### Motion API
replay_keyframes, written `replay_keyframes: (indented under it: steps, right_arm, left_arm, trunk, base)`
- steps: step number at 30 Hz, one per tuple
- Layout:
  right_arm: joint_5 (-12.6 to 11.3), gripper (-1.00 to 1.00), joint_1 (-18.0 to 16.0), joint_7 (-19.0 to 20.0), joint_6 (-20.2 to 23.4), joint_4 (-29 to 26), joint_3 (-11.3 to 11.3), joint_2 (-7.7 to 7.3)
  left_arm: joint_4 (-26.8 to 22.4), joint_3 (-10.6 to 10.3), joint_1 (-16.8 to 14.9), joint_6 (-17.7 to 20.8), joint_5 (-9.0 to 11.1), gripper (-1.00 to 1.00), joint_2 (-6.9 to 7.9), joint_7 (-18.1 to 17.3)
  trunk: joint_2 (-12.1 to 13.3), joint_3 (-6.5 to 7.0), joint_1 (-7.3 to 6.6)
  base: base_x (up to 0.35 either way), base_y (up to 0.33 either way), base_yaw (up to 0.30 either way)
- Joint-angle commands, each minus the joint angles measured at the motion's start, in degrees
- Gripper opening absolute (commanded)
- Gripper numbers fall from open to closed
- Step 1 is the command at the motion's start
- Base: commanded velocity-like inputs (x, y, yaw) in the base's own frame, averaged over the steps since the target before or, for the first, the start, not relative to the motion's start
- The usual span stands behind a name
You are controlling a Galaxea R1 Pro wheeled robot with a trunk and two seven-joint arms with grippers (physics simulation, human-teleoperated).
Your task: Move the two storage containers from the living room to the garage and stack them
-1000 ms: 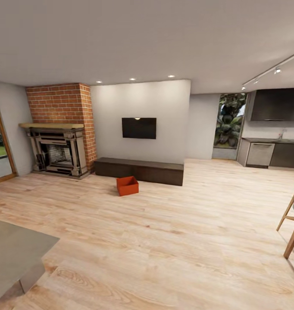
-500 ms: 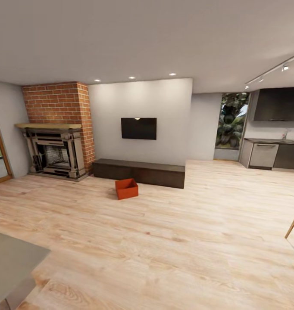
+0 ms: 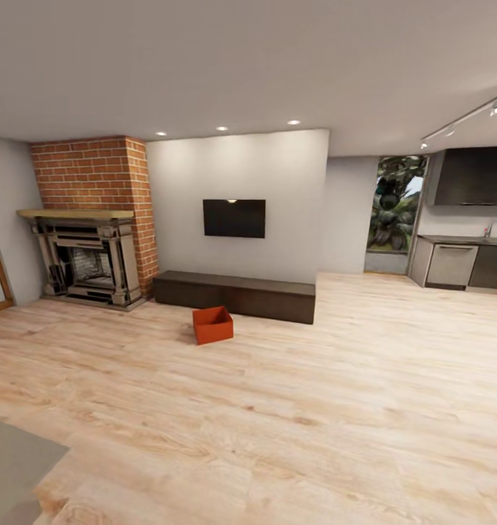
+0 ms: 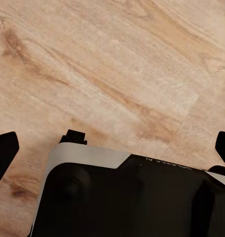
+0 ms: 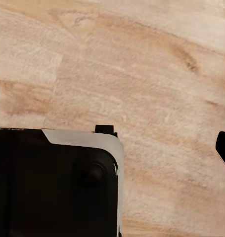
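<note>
On the light wood floor (image 3: 292,408) of the living room, one orange-red container (image 3: 213,325) is sitting just before the long dark cabinet (image 3: 234,294), under the TV (image 3: 234,218). You are keeping the left gripper (image 4: 112,148) wide open; for the right gripper (image 5: 161,143) I cannot tell.

I see an orange-red bin (image 3: 213,324) on pale wood plank flooring (image 3: 292,408) with tan grain streaks. The fireplace (image 3: 88,219) is red brick with pale mortar lines and a grey surround. The TV (image 3: 234,218) is black on a white wall (image 3: 278,182); the low cabinet (image 3: 237,294) is dark brown. My wrist cameras show black and silver-grey robot base (image 4: 127,197) over the same wood grain.
</note>
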Motion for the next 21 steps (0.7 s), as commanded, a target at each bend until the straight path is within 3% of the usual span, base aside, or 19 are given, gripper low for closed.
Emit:
replay_keyframes:
  steps: [1, 21]
  right_arm:
    - [-0.21, 1.00, -0.09, 0.17, -0.33, 0.17, 0.33, -0.01]
    - [-0.21, 1.00, -0.09, 0.17, -0.35, 0.17, 0.36, -0.02]
  left_arm:
    - [0.04, 0.00, -0.05, -0.06, 0.32, 1.00, 0.01, -0.14]
    - [0.04, 0.00, -0.05, -0.07, 0.32, 1.00, -0.11, -0.14]
  trunk:
    - [-0.07, -0.10, 0.05]
    - [-0.07, -0.10, 0.05]
  base:
    - [0.325, 0.000, 0.000]
    - [0.325, 0.000, 0.000]
